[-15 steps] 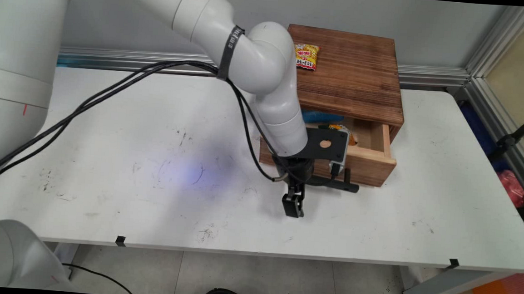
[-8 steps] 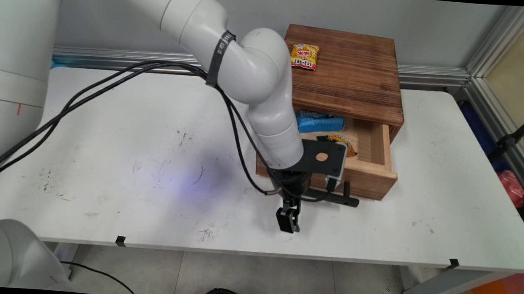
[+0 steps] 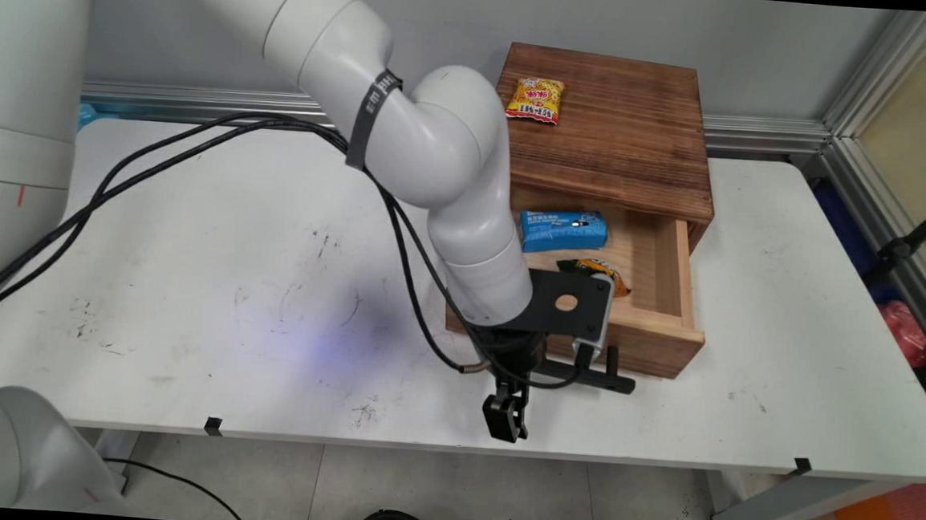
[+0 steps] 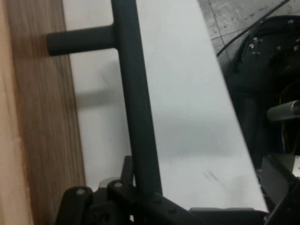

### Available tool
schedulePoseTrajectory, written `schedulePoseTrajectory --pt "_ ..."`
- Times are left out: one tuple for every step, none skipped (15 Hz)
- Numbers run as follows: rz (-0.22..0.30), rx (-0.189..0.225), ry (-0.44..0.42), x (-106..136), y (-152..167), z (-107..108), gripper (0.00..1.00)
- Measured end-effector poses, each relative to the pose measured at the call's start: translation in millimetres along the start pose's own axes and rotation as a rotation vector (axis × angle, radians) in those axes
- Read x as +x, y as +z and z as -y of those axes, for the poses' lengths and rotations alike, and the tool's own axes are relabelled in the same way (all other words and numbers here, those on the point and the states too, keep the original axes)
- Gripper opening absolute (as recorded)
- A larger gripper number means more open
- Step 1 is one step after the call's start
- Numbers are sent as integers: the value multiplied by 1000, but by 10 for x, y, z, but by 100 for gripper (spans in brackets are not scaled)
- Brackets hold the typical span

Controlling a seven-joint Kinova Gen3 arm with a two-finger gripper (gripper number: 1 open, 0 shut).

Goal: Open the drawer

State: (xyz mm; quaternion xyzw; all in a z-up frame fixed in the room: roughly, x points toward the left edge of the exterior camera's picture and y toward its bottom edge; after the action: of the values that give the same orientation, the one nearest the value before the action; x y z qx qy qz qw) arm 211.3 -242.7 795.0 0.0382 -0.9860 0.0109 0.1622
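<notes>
Right now you can see the black two-finger gripper [image 3: 533, 369] open at the dark metal bar handle [image 3: 584, 375] of the pulled-out wooden drawer [image 3: 660, 320], low in the middle of the frame. Look inside the drawer: a blue snack pack [image 3: 563, 230] and an orange-and-green packet [image 3: 596, 268] lie there. Up top, a yellow snack bag [image 3: 535, 99] sits on the brown wooden box [image 3: 623, 133]. Everything rests on the white table [image 3: 214, 261].
</notes>
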Motion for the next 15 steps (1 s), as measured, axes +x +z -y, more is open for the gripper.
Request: schedulePoseTrajectory --pt "-2 1 0 9 -3 -37 100" --pt "-3 2 0 16 -4 -68 100" --pt "-4 3 0 25 -6 -104 100" --pt "-6 5 0 34 -8 -139 100" --pt "-7 7 0 42 -8 -168 100" --pt "-8 9 0 49 -8 -200 100" --pt "-8 10 0 53 -8 -218 100" --pt "-9 11 0 59 -8 -244 100" --pt "-9 13 0 66 -7 -279 100" --pt "-10 13 -1 72 -6 -305 100" --pt "-10 14 -1 78 -5 -330 100" --pt "-11 15 -2 86 -5 -359 100" --pt "-12 15 -2 91 -4 -377 100" --pt "-13 16 -3 98 -4 -405 100" --pt "-13 17 -4 104 -4 -425 100"
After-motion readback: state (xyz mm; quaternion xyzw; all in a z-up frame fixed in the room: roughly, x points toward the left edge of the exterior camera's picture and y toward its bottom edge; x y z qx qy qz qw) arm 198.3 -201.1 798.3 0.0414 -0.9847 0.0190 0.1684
